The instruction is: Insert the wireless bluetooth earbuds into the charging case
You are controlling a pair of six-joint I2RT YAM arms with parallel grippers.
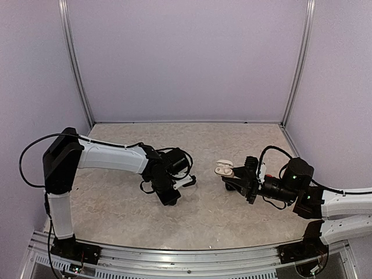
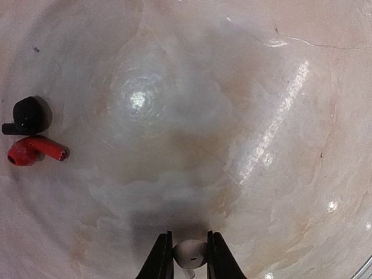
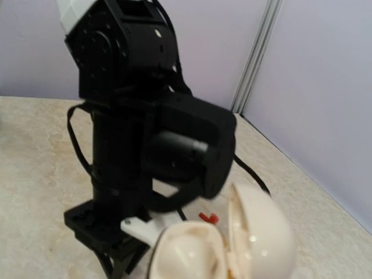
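From overhead, my left fingers [image 1: 172, 196] point down at the middle of the worktop [image 1: 203, 136]. My right fingers [image 1: 237, 176] reach in from the right and, as far as I can judge, are clamped on the open charging case [image 1: 224, 170]. The two are near each other but apart. The worktop is pale and mottled, and plain lilac walls [image 1: 186, 58] close it in on three sides.

On the left wrist view, the fingers are pinched on the white earbud [image 2: 190, 253]; I cannot tell whether it is clear of the surface. The black earbud [image 2: 29, 114] and red earbud [image 2: 35, 150] lie close together at far left, well apart from it. The surface is glossy, with streaks of glare. I judge the buds very light, hard and slick. They are best taken across the bulb with the stem free, and squeezed gently so they don't pop out.

On the right wrist view, the case fills the bottom edge, lid standing at the right. The right fingers are hidden here. The left arm [image 3: 133, 116] stands blurred behind it.
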